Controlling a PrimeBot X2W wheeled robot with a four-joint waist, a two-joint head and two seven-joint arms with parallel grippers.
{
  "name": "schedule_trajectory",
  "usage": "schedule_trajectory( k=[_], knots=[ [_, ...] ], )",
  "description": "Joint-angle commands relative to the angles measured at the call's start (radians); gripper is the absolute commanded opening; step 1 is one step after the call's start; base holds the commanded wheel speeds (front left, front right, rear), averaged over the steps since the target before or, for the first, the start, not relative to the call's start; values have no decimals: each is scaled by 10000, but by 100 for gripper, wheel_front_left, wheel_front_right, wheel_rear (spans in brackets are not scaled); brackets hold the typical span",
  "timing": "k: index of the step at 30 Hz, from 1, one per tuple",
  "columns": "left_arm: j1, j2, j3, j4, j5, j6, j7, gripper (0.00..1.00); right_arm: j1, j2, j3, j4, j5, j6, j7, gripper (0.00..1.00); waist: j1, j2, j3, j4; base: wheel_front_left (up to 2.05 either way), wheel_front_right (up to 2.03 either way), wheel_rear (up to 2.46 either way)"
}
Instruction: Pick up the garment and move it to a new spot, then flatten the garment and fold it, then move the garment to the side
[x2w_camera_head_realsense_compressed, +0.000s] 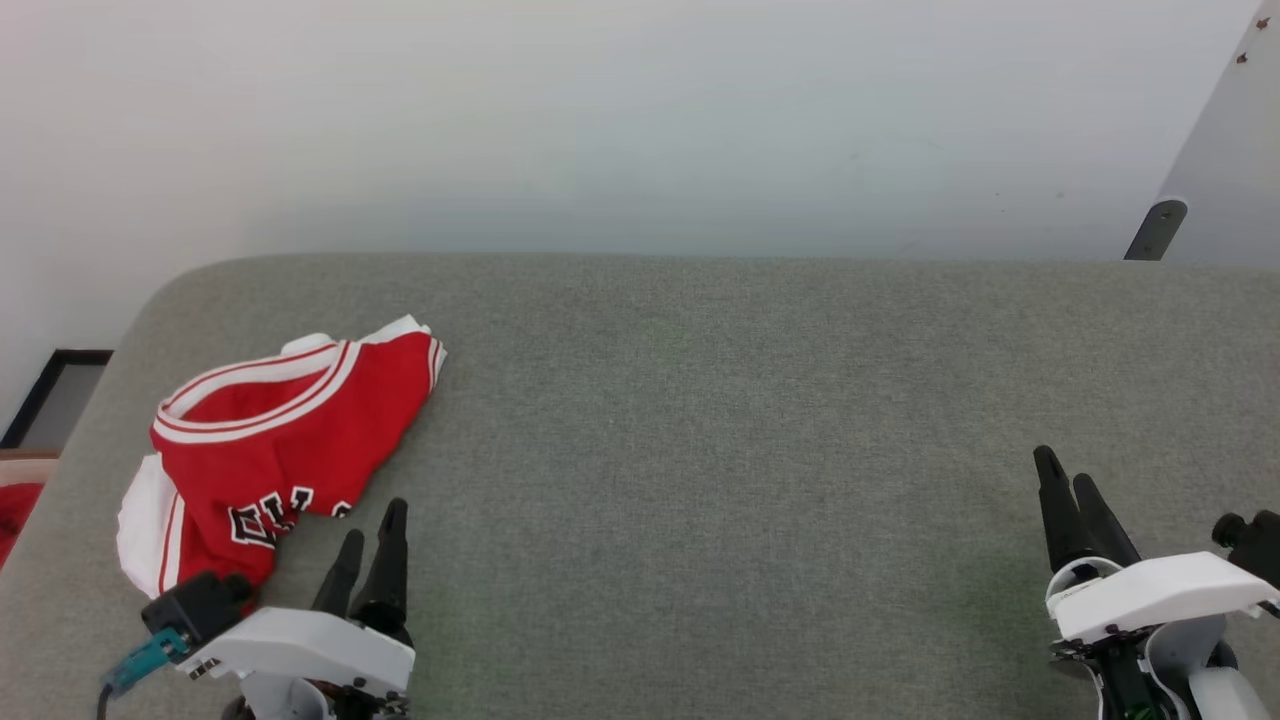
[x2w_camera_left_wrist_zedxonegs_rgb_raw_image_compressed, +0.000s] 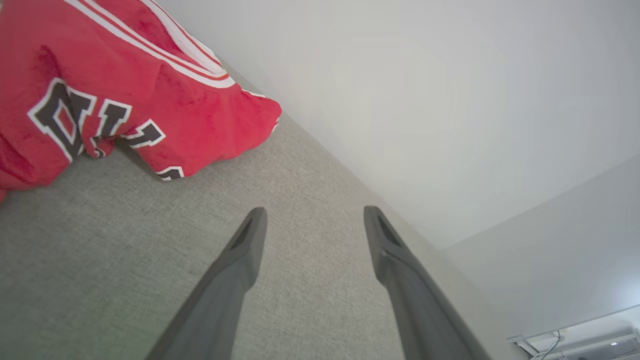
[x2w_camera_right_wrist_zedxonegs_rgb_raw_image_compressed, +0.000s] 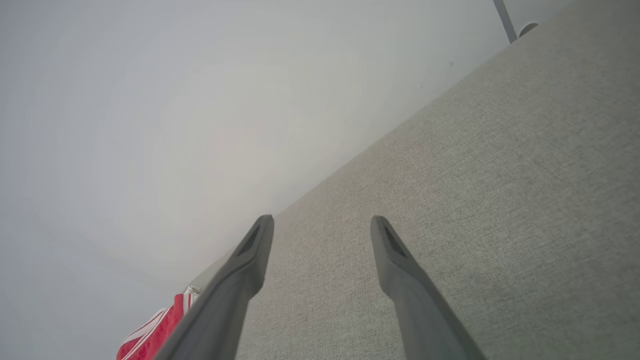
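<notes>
The garment (x2w_camera_head_realsense_compressed: 270, 440), a red jersey with white sleeves, striped neckline and black-and-white lettering, lies crumpled at the left end of the grey fabric table (x2w_camera_head_realsense_compressed: 700, 420). My left gripper (x2w_camera_head_realsense_compressed: 372, 522) hovers open just to the right of the garment's near edge, nothing between its fingers. In the left wrist view the garment (x2w_camera_left_wrist_zedxonegs_rgb_raw_image_compressed: 125, 85) fills the upper left, apart from the left gripper (x2w_camera_left_wrist_zedxonegs_rgb_raw_image_compressed: 314, 215). My right gripper (x2w_camera_head_realsense_compressed: 1062, 468) stands open and empty far to the right. The right wrist view shows the right gripper (x2w_camera_right_wrist_zedxonegs_rgb_raw_image_compressed: 322, 224) over bare table, with the garment (x2w_camera_right_wrist_zedxonegs_rgb_raw_image_compressed: 155, 330) far off.
The table's rounded left corner and back edge meet a white wall (x2w_camera_head_realsense_compressed: 640, 120). A dark bracket (x2w_camera_head_realsense_compressed: 1155, 230) stands at the back right. A red cloth (x2w_camera_head_realsense_compressed: 15, 515) lies off the table's left side.
</notes>
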Motion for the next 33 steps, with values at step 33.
schedule_trajectory(
  k=[33],
  knots=[
    [-468, 454, -395, 306, 4128, -39, -1021, 100, -667, -94, -114, -66, -4664, 7, -815, 100, 0, 0, -113, -134, 0, 0, 0]
  ],
)
